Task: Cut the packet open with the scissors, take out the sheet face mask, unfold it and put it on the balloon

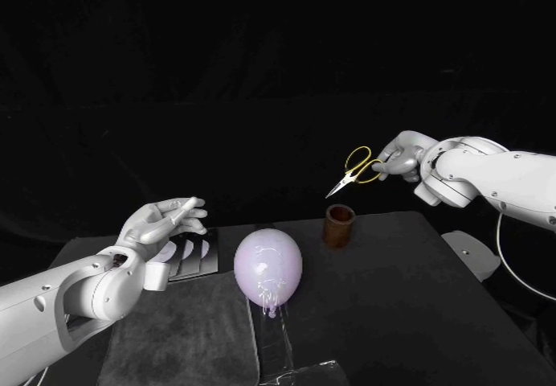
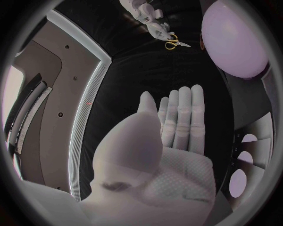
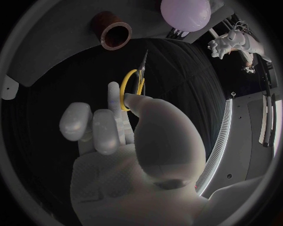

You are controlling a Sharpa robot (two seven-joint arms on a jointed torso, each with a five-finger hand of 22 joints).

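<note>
A pale purple balloon [image 1: 267, 265] [image 2: 236, 40] [image 3: 186, 13] lies at the middle of the black table [image 1: 382, 314], with a glossy clear film hanging at its near end. My right hand [image 1: 400, 157] [image 3: 129, 136] is raised above the table's far right and holds yellow-handled scissors [image 1: 357, 170] [image 2: 174, 43] [image 3: 134, 80], blades pointing down toward the table. My left hand [image 1: 162, 223] [image 2: 168, 136] hovers left of the balloon, fingers straight and holding nothing. Beneath it lies a dark packet with white ovals [image 1: 194, 256] [image 2: 247, 160].
A brown open-topped cylinder [image 1: 338, 227] [image 3: 115, 32] stands just behind the balloon on the right. A clear strip [image 1: 284, 362] runs from the balloon to the table's near edge. A pale flat piece [image 1: 469, 248] sits at the table's right edge.
</note>
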